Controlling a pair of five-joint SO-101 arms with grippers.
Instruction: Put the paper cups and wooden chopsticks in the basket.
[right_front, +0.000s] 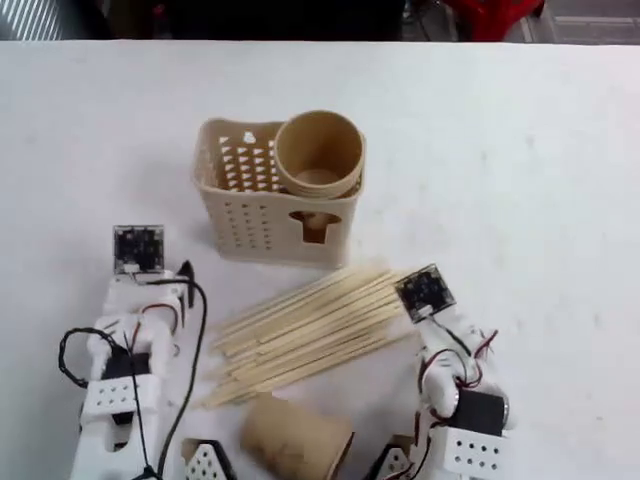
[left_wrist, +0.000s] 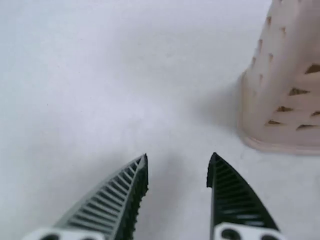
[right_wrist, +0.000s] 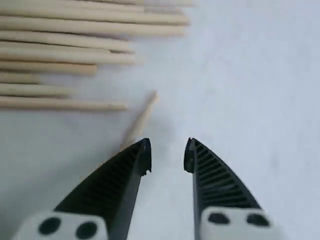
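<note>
- We see a perforated beige basket (right_front: 250, 225) at the upper centre of the high view, on a white table (right_front: 520, 150). One paper cup (right_front: 320, 150) stands upright in its right end.
- A second paper cup (right_front: 295, 440) lies on its side at the bottom centre, between the two arms. We judge that a nudge from either arm could roll it away.
- The wooden chopsticks (right_front: 310, 330) lie in a loose diagonal fan at the centre, just below the basket. A stray chopstick (right_wrist: 140, 120) lies apart from them, right beside the right tool (right_wrist: 167, 147).
- The right tool hangs low over the table, jaws slightly parted and holding nothing. So narrow a gap may catch only a stick or two and scatter the others.
- The left tool (left_wrist: 179, 157) is moderately open and empty, over bare table near the basket's corner. A careless sweep could shove the light basket.
- The standing cup fills much of the basket, so long sticks may lean out, fall or tip it.
</note>
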